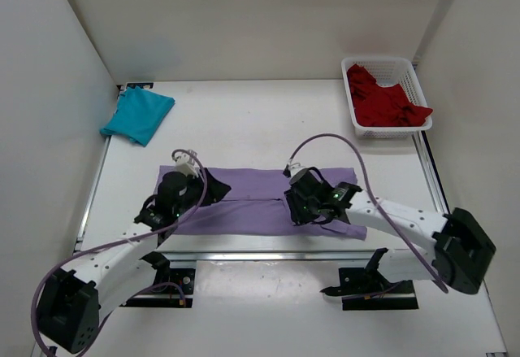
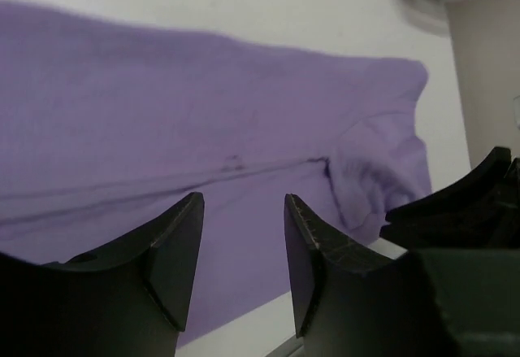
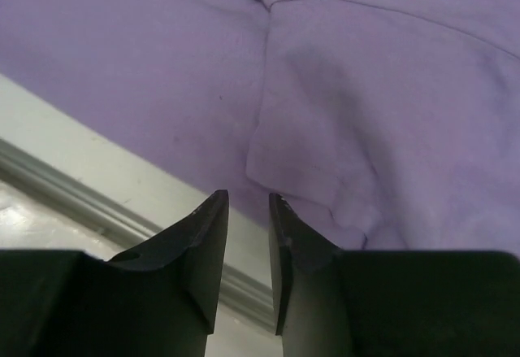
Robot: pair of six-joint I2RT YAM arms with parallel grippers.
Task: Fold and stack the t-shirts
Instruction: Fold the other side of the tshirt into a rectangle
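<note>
2 empty grippers, left gripper [image 2: 243, 202] moderately parted, right gripper [image 3: 248, 198] narrowly parted, above the flattened lavender t-shirt [image 1: 244, 185]; best pinching matching edge points beneath each, lifting evenly.

White mesh basket [image 1: 386, 131] at the white table's [image 1: 244, 121] far right corner

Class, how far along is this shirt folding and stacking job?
Done: the teal-blue fabric t-shirt looks folded, far left. In hand: the lavender fabric t-shirt lies partly folded under the open left claw and right claw. Remaining: the red fabric t-shirt, crumpled in the white mesh basket; no stack yet.
</note>
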